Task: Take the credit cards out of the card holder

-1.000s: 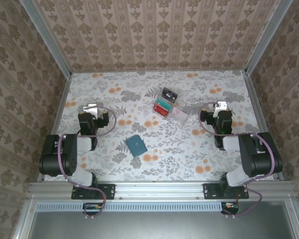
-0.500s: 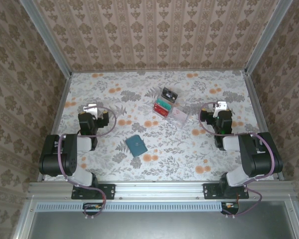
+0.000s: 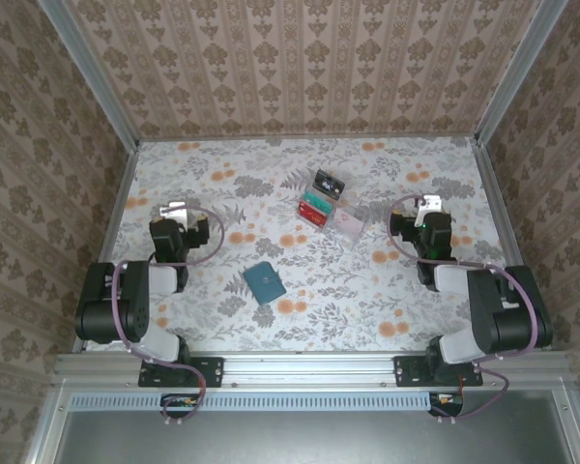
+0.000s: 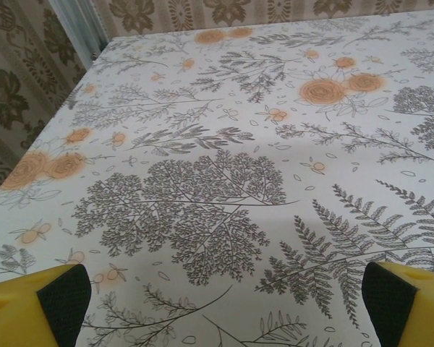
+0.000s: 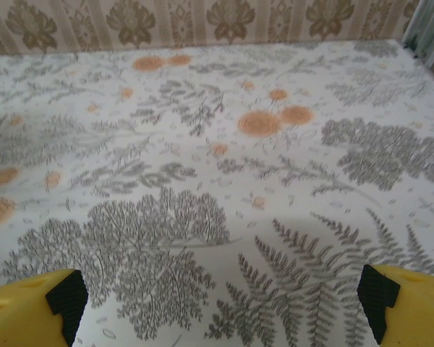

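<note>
Top external: the teal card holder (image 3: 264, 282) is lying shut on the desk (image 3: 367, 280), roughly centred between my two arms, so whatever's in it is hidden. Farther back there's a clear plastic box (image 3: 343, 224) with something red and something green at its left end. A small dark item (image 3: 327, 183) sits just beyond it, markings too small to read. My left gripper (image 3: 177, 209) and right gripper (image 3: 426, 205) are both spread wide, holding nothing.

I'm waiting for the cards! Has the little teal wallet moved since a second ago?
No. The wallet sits in the same spot, just up and left of the orange flowers printed on the tablecloth.
</note>
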You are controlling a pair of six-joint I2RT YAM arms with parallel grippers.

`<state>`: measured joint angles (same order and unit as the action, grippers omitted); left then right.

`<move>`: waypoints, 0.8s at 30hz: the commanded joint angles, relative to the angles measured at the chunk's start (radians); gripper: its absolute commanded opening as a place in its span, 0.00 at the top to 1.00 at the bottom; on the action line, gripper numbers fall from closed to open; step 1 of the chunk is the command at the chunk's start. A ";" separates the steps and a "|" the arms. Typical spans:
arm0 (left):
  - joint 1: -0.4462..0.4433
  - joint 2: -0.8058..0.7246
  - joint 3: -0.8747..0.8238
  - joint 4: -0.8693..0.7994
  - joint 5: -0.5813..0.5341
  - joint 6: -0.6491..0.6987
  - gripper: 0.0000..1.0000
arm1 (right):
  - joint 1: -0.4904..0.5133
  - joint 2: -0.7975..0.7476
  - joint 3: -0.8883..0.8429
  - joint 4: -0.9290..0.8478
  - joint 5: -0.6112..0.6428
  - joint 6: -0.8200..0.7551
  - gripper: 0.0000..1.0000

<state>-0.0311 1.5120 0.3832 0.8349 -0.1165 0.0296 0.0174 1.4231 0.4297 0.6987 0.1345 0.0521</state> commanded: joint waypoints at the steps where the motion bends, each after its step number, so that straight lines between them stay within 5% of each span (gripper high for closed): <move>1: 0.003 -0.090 0.021 -0.069 -0.063 -0.025 0.00 | 0.003 -0.101 0.089 -0.188 0.078 0.030 0.00; 5: -0.005 -0.221 0.081 -0.303 -0.129 -0.066 0.00 | 0.004 -0.183 0.210 -0.493 0.170 0.187 0.00; 9: -0.008 -0.336 0.207 -0.688 -0.168 -0.236 0.00 | 0.017 -0.189 0.415 -0.873 0.123 0.334 0.00; 14: -0.010 -0.341 0.416 -1.116 -0.144 -0.366 0.00 | 0.095 -0.180 0.554 -1.113 0.032 0.390 0.00; 24: -0.017 -0.395 0.438 -1.343 0.087 -0.568 0.00 | 0.463 -0.043 0.730 -1.259 -0.196 0.444 0.00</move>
<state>-0.0399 1.1625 0.8261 -0.3847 -0.1246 -0.4374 0.4141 1.3334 1.1313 -0.4805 0.0425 0.4461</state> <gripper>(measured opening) 0.993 0.996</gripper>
